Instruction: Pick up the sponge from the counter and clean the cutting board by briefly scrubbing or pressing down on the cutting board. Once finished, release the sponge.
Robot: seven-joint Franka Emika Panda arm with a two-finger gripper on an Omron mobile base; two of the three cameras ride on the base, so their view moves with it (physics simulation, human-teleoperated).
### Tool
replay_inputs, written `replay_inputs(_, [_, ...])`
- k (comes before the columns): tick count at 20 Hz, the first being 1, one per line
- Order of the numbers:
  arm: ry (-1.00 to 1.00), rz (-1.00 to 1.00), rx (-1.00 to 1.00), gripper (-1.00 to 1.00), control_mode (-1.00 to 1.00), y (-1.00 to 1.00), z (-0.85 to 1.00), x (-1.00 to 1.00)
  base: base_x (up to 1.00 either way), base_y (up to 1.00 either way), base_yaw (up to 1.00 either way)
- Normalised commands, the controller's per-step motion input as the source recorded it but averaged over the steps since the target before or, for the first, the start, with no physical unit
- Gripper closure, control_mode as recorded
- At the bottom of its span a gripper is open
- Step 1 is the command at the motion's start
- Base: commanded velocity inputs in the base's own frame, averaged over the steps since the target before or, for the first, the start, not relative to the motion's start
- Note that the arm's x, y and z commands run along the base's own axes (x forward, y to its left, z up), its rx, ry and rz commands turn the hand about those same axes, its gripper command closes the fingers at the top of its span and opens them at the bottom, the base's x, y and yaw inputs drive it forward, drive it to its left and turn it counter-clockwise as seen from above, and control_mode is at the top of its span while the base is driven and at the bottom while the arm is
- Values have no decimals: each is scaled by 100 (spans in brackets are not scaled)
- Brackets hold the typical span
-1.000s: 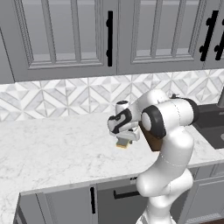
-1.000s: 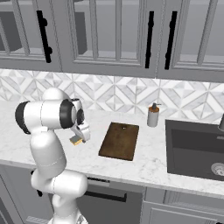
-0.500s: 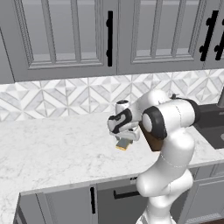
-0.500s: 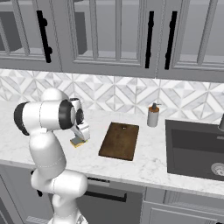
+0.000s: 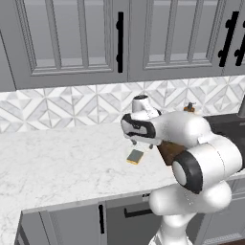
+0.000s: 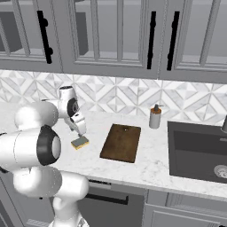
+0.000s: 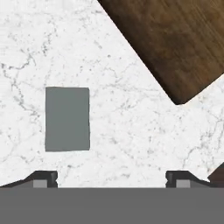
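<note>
Hovering, left base view: gripper (image 5: 139,143) hangs over the counter (image 5: 57,162); sponge (image 5: 135,156) lies flat at its 6 o'clock, apart from it. Earlier the sponge sat right under the hand; the arm has since lifted clear.
Right base view: sponge (image 6: 80,142) rests on the counter (image 6: 150,162), board (image 6: 121,142) near at its 3 o'clock, not touching. Gripper (image 6: 80,129) sits just above the sponge.
Hand view: sponge (image 7: 67,118) shows its grey top at 9 o'clock, board (image 7: 175,43) at 1 o'clock. Fingertips (image 7: 41,178) stand wide apart, holding nothing.
Handling: likely light, soft, squashy; pinch across the two long sides, mid-length.
</note>
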Motion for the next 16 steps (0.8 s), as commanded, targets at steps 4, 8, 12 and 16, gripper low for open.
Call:
replay_inputs(4, [-28,7,0,-100,-100,-26,84,-95,0,0,0])
replay_inputs(8, [-29,14,0,-100,-100,-29,64,-100,0,0,0])
replay_inputs(12, [-25,15,2,-100,-100,-37,69,-97,0,0,0])
replay_inputs(16, [-12,12,2,-100,-100,-17,100,-89,0,0,0])
